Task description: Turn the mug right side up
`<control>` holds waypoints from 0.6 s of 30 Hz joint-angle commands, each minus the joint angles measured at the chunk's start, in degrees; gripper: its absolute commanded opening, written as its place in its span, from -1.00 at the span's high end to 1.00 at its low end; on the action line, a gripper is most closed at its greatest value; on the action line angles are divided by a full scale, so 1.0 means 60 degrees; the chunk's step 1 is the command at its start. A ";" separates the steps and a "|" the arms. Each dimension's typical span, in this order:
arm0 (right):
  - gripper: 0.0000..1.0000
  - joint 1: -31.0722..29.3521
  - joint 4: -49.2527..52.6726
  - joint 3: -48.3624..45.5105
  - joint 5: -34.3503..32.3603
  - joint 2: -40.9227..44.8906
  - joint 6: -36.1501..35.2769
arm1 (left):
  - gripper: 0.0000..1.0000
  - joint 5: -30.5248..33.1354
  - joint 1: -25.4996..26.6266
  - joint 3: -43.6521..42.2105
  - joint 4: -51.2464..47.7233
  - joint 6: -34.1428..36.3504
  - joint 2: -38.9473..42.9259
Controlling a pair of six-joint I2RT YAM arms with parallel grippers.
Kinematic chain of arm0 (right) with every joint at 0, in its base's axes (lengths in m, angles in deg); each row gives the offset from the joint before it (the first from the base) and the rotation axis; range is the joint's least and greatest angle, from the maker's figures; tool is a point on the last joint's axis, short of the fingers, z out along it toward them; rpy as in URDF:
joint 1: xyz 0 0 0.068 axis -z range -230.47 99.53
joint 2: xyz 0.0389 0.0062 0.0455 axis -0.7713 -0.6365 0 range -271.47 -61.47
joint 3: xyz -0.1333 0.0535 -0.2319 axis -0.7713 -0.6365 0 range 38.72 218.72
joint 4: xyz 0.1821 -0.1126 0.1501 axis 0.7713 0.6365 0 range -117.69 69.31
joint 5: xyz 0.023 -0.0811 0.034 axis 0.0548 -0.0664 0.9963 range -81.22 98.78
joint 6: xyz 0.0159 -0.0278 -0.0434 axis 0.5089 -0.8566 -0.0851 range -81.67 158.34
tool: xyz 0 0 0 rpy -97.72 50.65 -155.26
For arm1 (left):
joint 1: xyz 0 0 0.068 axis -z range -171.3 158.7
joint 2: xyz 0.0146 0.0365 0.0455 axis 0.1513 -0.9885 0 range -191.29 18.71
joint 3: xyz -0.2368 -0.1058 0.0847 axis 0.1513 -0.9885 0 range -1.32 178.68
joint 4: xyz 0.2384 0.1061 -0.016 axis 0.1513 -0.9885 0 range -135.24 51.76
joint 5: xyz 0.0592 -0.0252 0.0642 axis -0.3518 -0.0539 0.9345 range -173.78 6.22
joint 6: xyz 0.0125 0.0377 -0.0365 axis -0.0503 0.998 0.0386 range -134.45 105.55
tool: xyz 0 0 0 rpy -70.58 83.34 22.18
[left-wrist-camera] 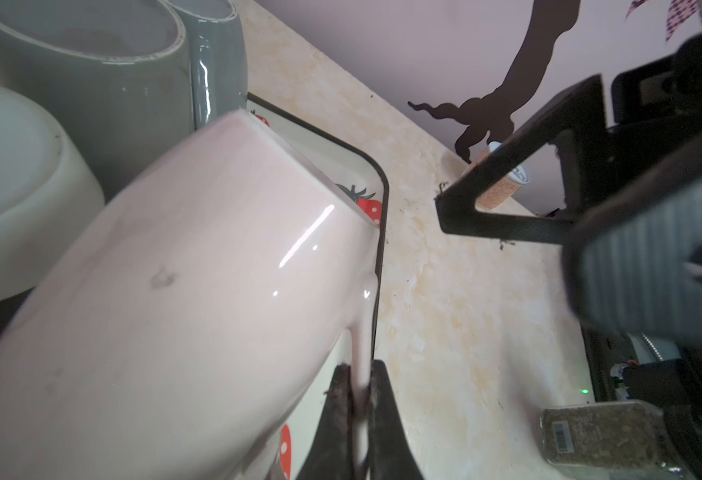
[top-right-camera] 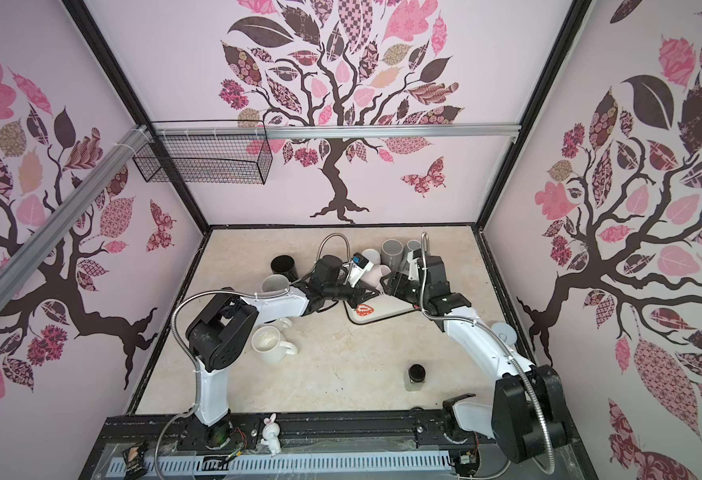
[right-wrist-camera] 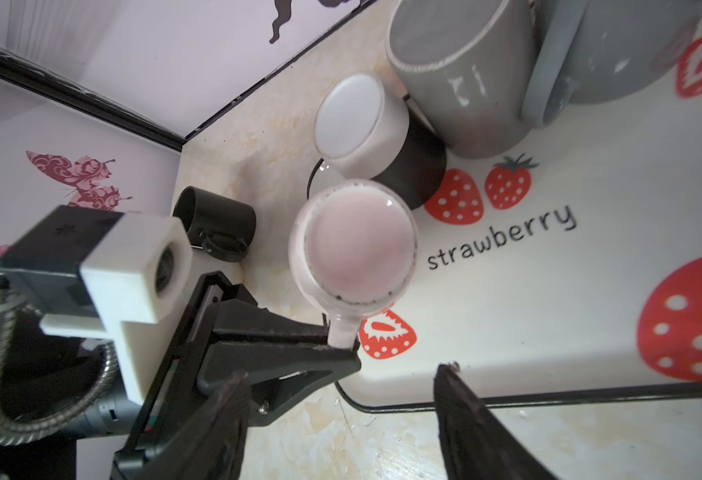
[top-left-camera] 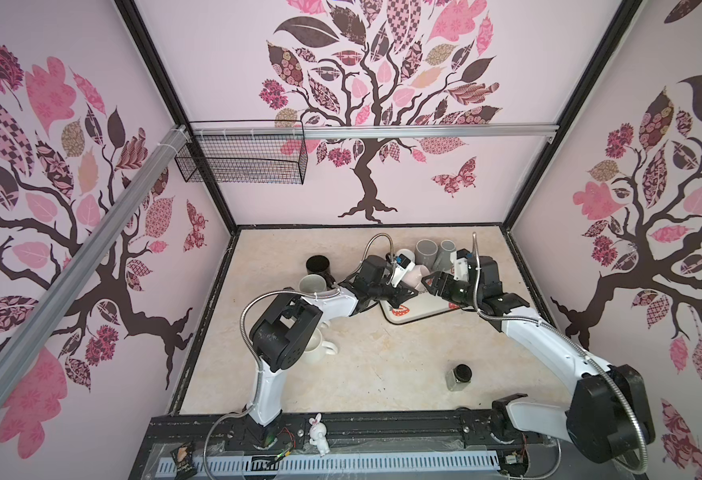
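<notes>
The pale pink mug (left-wrist-camera: 200, 266) hangs tilted over the strawberry tray (right-wrist-camera: 590, 291). My left gripper (left-wrist-camera: 357, 370) is shut on its thin handle (left-wrist-camera: 362, 332). In the right wrist view the mug's round base (right-wrist-camera: 353, 245), ringed with dark specks, faces the camera. The left gripper's finger (right-wrist-camera: 283, 353) pinches the handle just below it. My right gripper (right-wrist-camera: 341, 372) stands open at the tray's near edge, holding nothing, a short way from the mug. Both top views show the mug (top-left-camera: 415, 275) (top-right-camera: 376, 274) between the left gripper (top-left-camera: 401, 293) and the right gripper (top-left-camera: 432, 284).
Two grey mugs (top-left-camera: 426, 249) (top-left-camera: 445, 251) and a white-and-black mug (right-wrist-camera: 362, 120) stand upside down at the tray's far end. A black mug (top-left-camera: 318, 266), a white mug (top-left-camera: 312, 284) and a cream mug (top-right-camera: 268, 343) sit at left. A dark-lidded jar (top-left-camera: 460, 376) stands front right.
</notes>
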 commanded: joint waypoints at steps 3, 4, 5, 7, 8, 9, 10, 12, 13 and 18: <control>-0.48 0.0081 0.1266 0.0713 -0.1456 -0.0700 -0.1281 | 1.00 -0.1167 0.0045 0.0396 0.2621 -0.1383 -0.0770; -0.47 0.0095 0.1327 0.0854 -0.1605 -0.0886 -0.1396 | 1.00 -0.1180 0.0042 0.0410 0.2741 -0.1472 -0.0874; -0.44 0.0102 0.1339 0.0975 -0.1684 -0.1074 -0.1498 | 1.00 -0.1176 0.0049 0.0470 0.2828 -0.1559 -0.0974; -0.27 0.0103 0.1315 0.1195 -0.1686 -0.1405 -0.1625 | 1.00 -0.1174 0.0027 0.0625 0.2761 -0.1730 -0.1184; -0.19 0.0103 0.1248 0.1231 -0.1649 -0.1545 -0.1645 | 1.00 -0.1174 0.0026 0.0726 0.2641 -0.1807 -0.1307; -0.12 0.0093 0.1127 0.1243 -0.1600 -0.1661 -0.1665 | 1.00 -0.1176 0.0015 0.0792 0.2606 -0.1870 -0.1398; -0.05 0.0103 0.0986 0.1230 -0.1586 -0.1767 -0.1676 | 1.00 -0.1160 0.0009 0.0780 0.2655 -0.1976 -0.1505; 0.01 0.0103 0.0810 0.1249 -0.1512 -0.1985 -0.1716 | 1.00 -0.1151 -0.0004 0.0733 0.2785 -0.2119 -0.1659; 0.02 0.0102 0.0764 0.1297 -0.1470 -0.2092 -0.1752 | 1.00 -0.1136 -0.0021 0.0709 0.2817 -0.2167 -0.1721; 0.03 0.0019 0.0803 0.1611 -0.1264 -0.2681 -0.2099 | 1.00 -0.0803 -0.0095 0.0292 0.2967 -0.2258 -0.1678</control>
